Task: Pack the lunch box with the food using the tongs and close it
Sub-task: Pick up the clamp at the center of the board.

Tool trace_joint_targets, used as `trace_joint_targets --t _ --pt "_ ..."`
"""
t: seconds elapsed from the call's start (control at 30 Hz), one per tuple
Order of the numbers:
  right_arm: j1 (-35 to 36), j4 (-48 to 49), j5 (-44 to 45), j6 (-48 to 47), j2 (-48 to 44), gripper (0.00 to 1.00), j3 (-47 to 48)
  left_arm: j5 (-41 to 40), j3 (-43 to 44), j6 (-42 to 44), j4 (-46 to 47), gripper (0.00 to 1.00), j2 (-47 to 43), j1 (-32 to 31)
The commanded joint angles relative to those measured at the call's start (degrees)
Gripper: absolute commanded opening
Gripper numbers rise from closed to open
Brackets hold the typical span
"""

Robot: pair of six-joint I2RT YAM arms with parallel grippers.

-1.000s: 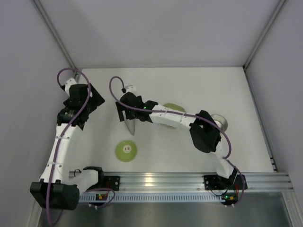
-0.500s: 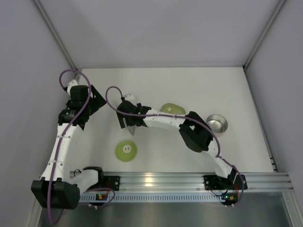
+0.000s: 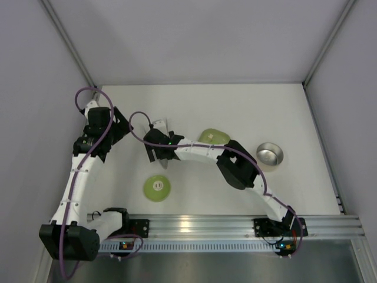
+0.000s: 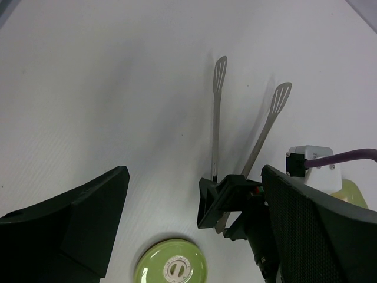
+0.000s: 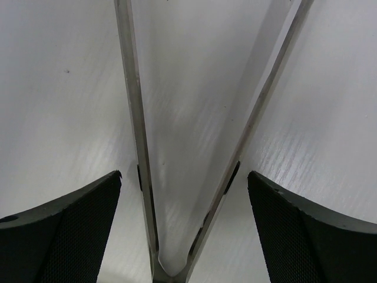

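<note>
Tongs point(image 5: 132, 88) lie between the right hand's point(image 5: 184, 177) wide-spread fingers point(image 5: 59, 236), touching neither.

tongs point(image 5: 140, 147): brushed steel, I see it gleaming
table point(image 5: 59, 88): matt white, faintly grained
my pads point(image 5: 59, 236): black, dimpled plastic

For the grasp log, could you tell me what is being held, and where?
Nothing yet: the right gripper stands open astride the tongs near their joint; the left gripper is open.
</note>
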Motion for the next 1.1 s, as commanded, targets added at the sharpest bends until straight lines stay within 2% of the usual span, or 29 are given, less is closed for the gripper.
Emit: trace_joint_targets --t 0.0,0.33,0.77,0.83,0.93,1.07 --pt "1.41 -0.76 3.08 0.52 1.36 0.87 3.4 1.07 -0.45 -0.02 3.37 0.99 -0.83 0.44" --pt "1.67 -1.38 5.63 1.58 3.56 0.81 3.05 1.24 -0.89 -0.02 3.37 0.99 -1.0 0.44" --pt "1.85 0.55 9.15 1.84 2.6 0.55 -1.59 1.95 -1.42 0.15 3.89 0.99 -1.09 0.44" --pt "1.67 1.34 9.5 1.67 1.55 0.55 -2.92 2.04 -1.51 0.24 3.98 0.99 -1.18 0.44" --pt "1.41 2.13 9.94 1.58 0.49 0.65 -5.12 2.12 -1.59 0.33 4.07 0.99 -1.27 0.44" --pt "1.14 1.7 9.68 1.32 1.19 0.74 -3.89 2.39 -1.77 0.24 4.16 0.99 -1.27 0.44"
